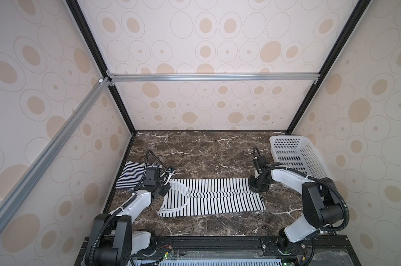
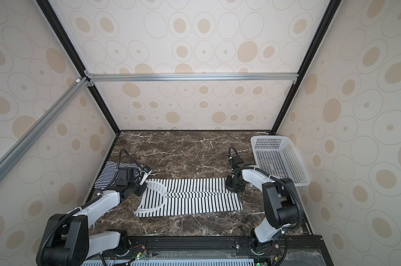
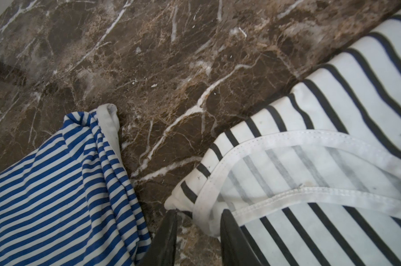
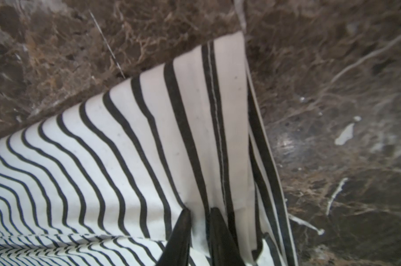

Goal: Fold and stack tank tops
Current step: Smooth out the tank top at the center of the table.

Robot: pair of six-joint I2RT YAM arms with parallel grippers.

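Now, front rail: both arm bases are fixed on this black rail, at the near edge.
Table: brown marble with white veins is seen under everything.
White tank top: it is laid flat and sideways in the middle of the table, between the two grippers. Wide black stripes are seen on it. The strap end is turned to the left arm and the hem end to the right arm. An edge of cloth is seen running along its middle, where one layer lies on another.
Left gripper: it is part open over the white tank top. The strap with its white trim is seen between the two black fingers.
Right gripper: it is clamped on the hem of the same top. The stripes are pulled in toward its fingers.
Blue striped tank top: it is folded flat by the left side of the table, a bit farther back, just beside the left gripper. Bare table is seen between it and the white top, so they are not touching.
Basket: a white plastic basket with holes is set in the far right corner, against the wall, beyond the right arm.
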